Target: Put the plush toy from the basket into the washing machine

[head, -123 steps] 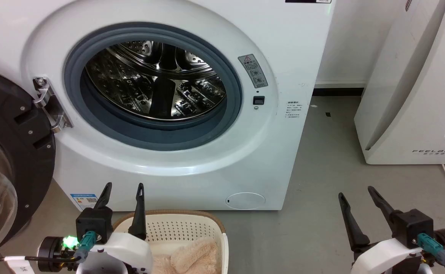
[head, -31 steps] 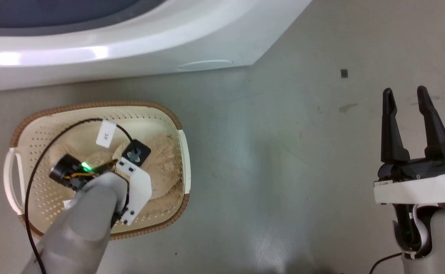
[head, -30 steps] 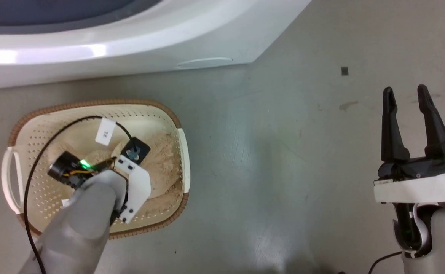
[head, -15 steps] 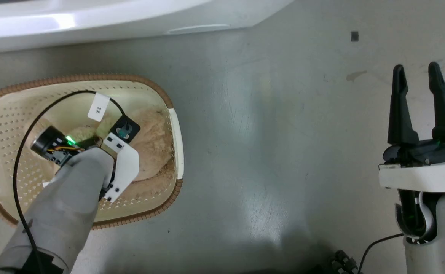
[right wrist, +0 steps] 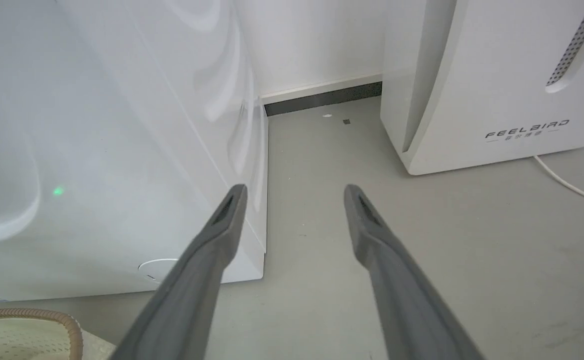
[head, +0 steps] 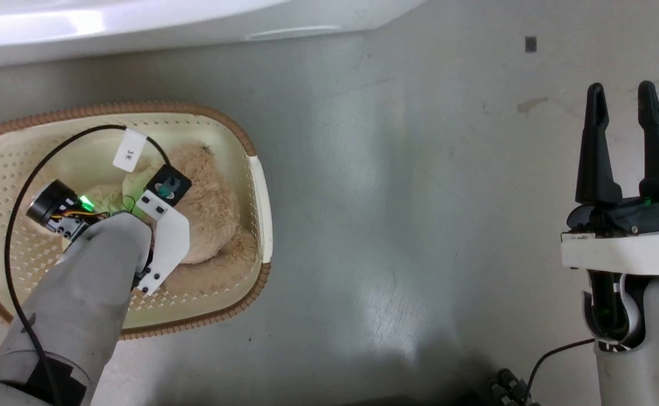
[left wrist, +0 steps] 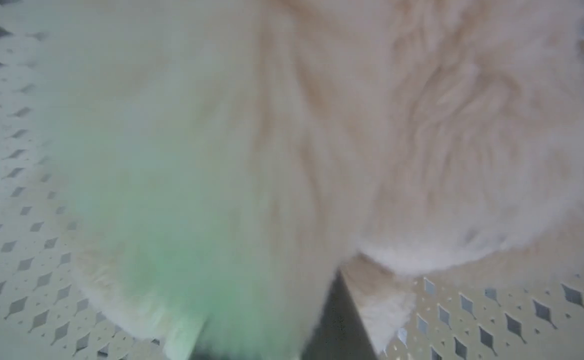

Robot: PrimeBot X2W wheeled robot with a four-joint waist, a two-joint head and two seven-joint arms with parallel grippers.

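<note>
Two risks apply here: the left gripper [left wrist: 267,320] is buried in the fur of the fluffy cream-beige plush toy [head: 211,203], which lies against the right edge of the oval cream-white perforated plastic basket [head: 244,144], near the large white washing machine [head: 137,22], and its fingers [left wrist: 339,325] are clamped on the toy. A hold on fur alone could slip during lifting, and a finger caught in a perforation could drag the light basket up. The right gripper [head: 620,90] hangs spread and empty, well apart from the basket.
</note>
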